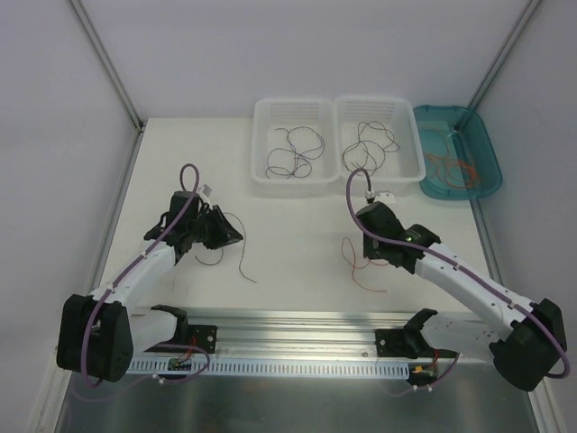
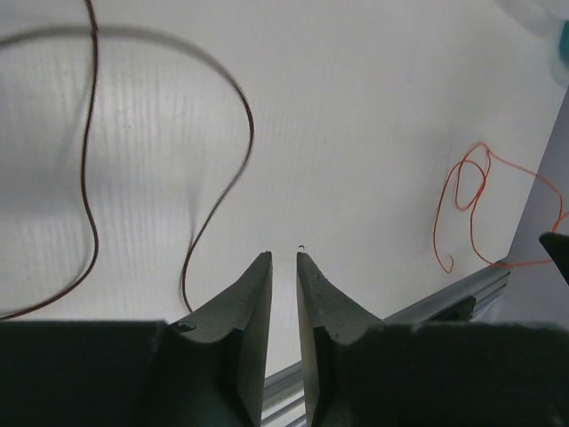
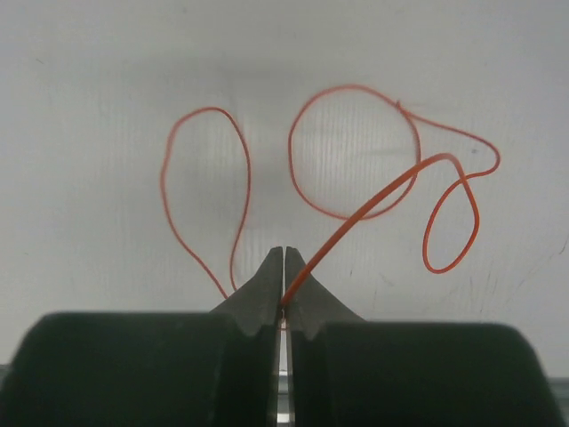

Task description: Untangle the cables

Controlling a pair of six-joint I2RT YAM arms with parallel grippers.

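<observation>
Three containers are sitting in a row at the far edge of the table. The left white basket is holding a loose tangle of dark wires. Touching its right side, the right white basket is holding another bundle of dark curls. Just beside that, the teal tray is carrying a heap of orange wires. Nearer the arms, two single strands are lying out on the table, well apart from each other and from the containers. The right gripper is pinching the red cable, its fingers pressed together on one run of it. The rest of the cable is curling away over the table in three open loops. The left gripper is hovering low over the table with its fingers parted by a narrow gap and nothing showing between them. The dark cable is arching in a wide bend ahead of this gripper, and one end is coming down just beside the outer side of one finger. I cannot tell whether that end is touching the finger.
</observation>
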